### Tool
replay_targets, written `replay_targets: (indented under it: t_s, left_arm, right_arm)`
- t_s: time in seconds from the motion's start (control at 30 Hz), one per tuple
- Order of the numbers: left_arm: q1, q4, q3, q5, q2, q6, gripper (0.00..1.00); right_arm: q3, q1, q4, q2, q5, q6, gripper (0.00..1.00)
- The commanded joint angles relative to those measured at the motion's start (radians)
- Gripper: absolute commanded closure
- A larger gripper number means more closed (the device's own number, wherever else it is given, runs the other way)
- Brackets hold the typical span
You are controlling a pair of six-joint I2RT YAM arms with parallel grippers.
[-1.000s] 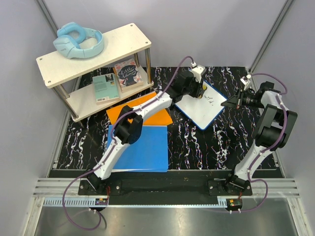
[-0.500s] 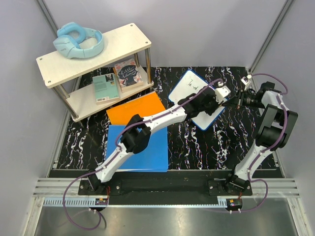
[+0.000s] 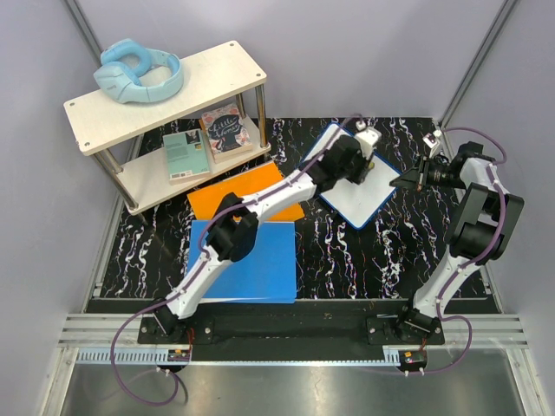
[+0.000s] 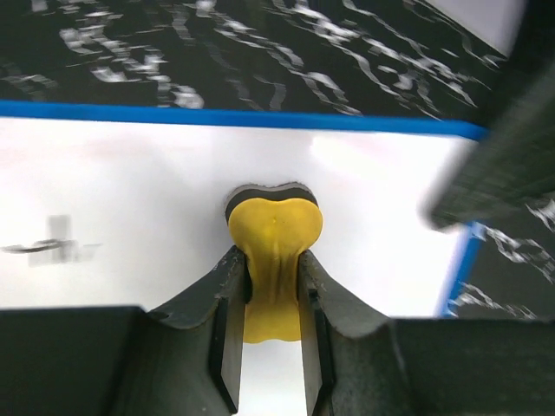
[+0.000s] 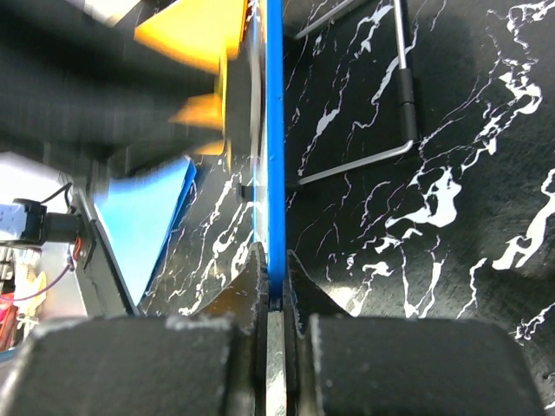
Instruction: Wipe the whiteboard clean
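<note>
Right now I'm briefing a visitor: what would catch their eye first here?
The left gripper, its arm stretched far across the marbled table, clamps a yellow eraser against the whiteboard toward the far right. The right gripper pinches that board's blue rim from the right side.

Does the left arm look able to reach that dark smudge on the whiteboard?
Probably yes: the left gripper holds its yellow eraser on the whiteboard, with only bare board between it and the smudge.

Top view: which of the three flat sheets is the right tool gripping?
The whiteboard, white with a blue rim; the orange folder and blue folder lie farther left.
</note>
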Motion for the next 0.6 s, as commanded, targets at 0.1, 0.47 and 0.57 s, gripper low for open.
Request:
replay_targets:
  t_s: [0.1,0.47,0.57]
  left_arm:
    - [0.184,0.032,0.033,-0.125,0.022,-0.172,1.00]
    - [0.246,0.057,0.070,-0.038,0.062,-0.227,1.00]
    - [0.217,0.078,0.050,-0.009,0.044,-0.174,1.00]
  right_arm:
    - [0.079,0.033,-0.185,0.018,0.013,-0.210,1.00]
    - [0.094,0.050,-0.243,0.016,0.033,-0.267,1.00]
    - [0.091,0.051,-0.235,0.013,0.036,-0.264,1.00]
